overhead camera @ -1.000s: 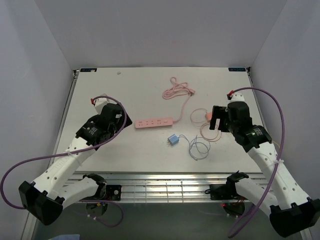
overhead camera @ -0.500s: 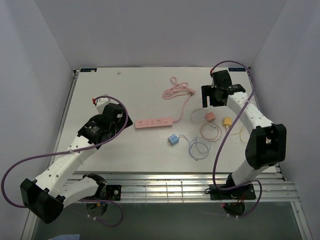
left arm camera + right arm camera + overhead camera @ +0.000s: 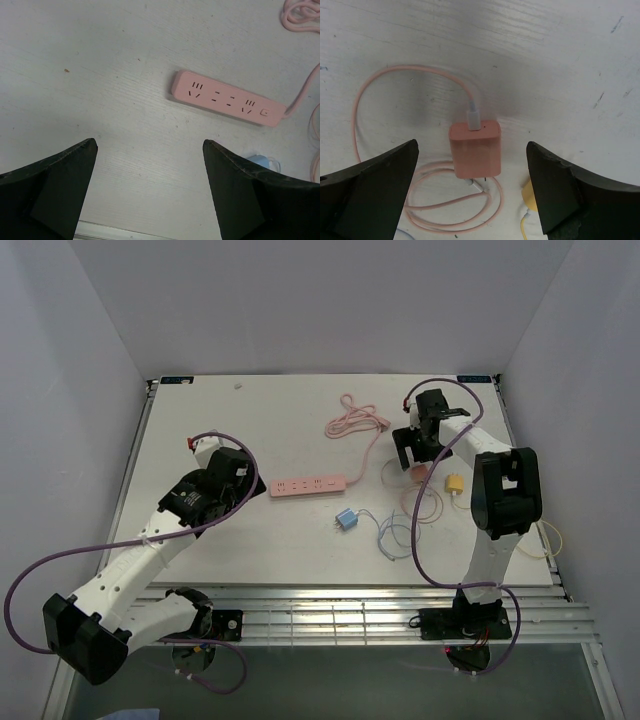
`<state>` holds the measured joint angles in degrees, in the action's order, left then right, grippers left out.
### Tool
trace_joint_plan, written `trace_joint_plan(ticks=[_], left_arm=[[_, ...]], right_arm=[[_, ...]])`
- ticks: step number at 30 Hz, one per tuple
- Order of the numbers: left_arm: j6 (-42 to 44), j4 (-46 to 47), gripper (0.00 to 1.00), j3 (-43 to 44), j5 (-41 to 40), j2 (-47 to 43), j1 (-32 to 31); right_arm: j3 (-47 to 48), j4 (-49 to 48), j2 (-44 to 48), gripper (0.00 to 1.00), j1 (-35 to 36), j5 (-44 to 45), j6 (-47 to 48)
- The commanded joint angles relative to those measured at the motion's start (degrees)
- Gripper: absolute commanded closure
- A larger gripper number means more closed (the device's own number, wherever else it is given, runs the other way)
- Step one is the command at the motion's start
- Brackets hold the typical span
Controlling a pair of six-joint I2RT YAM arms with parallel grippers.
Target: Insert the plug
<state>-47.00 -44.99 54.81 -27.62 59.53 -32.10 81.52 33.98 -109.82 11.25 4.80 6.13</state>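
Note:
A pink power strip lies flat mid-table, sockets up; it also shows in the left wrist view. A pink plug with a coiled pink cable lies on the table, its prongs pointing toward the camera. My right gripper is open and hovers directly over it, one finger on each side, in the right wrist view. My left gripper is open and empty, just left of the strip, above bare table.
A blue plug with a thin coiled cable lies in front of the strip. A yellow plug lies right of the pink plug. The strip's own pink cord is bundled behind it.
My right arm swung from the right side out to the far edge, then came back down over the pink plug. The left arm has barely moved.

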Motion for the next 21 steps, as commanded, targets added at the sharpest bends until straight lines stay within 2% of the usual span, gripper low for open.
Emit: trace_joint_plan(ticks=[1, 10, 11, 15, 21], left_arm=[[0.3, 0.5, 0.02, -0.2, -0.4, -0.6, 0.0], [0.4, 0.4, 0.02, -0.1, -0.5, 0.7, 0.0], [0.4, 0.5, 0.02, -0.1, -0.5, 0.8, 0.0], [0.5, 0.3, 0.02, 0.2, -0.5, 1.0, 0.0], [0.4, 0.3, 0.02, 0.1, -0.6, 0.7, 0.0]], right_arm=[[2.2, -2.1, -1.1, 0.06, -0.2, -0.8, 1.7], [-0.7, -4.3, -1.4, 0.00, -0.3, -0.9, 2.5], [-1.0, -4.3, -1.5, 0.04, -0.4, -1.0, 2.6], [-2.0, -4.4, -2.2, 0.07, -0.7, -1.3, 2.2], [-3.8, -5.7, -1.3, 0.21, -0.7, -2.4, 2.0]])
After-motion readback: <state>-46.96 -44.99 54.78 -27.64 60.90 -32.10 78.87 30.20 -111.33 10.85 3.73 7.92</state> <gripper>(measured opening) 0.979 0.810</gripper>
